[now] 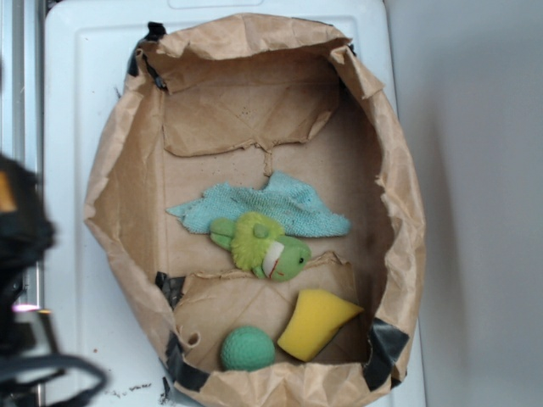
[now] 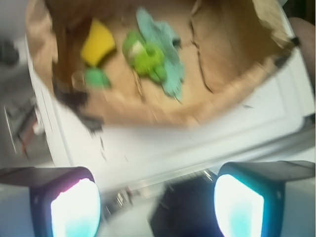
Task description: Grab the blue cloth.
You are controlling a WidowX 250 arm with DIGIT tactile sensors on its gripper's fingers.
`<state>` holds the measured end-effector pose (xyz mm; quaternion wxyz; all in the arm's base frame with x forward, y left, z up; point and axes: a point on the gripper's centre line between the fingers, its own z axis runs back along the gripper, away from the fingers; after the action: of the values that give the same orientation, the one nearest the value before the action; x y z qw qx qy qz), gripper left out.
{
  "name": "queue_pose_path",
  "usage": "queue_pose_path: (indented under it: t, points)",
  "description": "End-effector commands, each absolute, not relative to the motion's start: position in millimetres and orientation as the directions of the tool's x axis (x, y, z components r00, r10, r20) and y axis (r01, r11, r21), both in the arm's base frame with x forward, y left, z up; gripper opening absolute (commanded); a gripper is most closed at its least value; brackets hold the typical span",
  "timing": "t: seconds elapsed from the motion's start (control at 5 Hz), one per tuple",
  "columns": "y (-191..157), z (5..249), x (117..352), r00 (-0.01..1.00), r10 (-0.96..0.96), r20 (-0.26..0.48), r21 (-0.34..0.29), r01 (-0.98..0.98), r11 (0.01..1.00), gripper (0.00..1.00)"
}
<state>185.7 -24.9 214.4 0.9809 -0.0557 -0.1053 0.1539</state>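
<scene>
Blue cloth (image 1: 293,208) spread flat in the paper bag (image 1: 114,182), untouched.
Gripper (image 2: 157,202) is held wide open, empty, off the bag's left; green plush toy (image 1: 261,246) is overlapping the cloth's near edge.

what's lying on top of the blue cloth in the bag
The green plush toy lies on the front edge of the blue cloth, overlapping it. The cloth under the toy is covered and cannot be seen; the rest is bare.
</scene>
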Motion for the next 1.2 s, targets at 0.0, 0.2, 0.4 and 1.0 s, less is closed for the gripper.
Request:
queue_pose_path:
  t: [0.0,0.2,0.4,1.0]
  points:
    - [1,185,255,0.81,0.545,0.215,-0.188,-0.513,0.837,1.0]
    - [23,167,283,0.743,0.642,0.189,-0.181,-0.616,0.767,1.0]
    - [37,150,293,0.701,0.687,0.193,-0.143,-0.673,0.726,1.0]
    - [30,98,283,0.681,0.691,0.241,-0.04,-0.704,0.709,1.0]
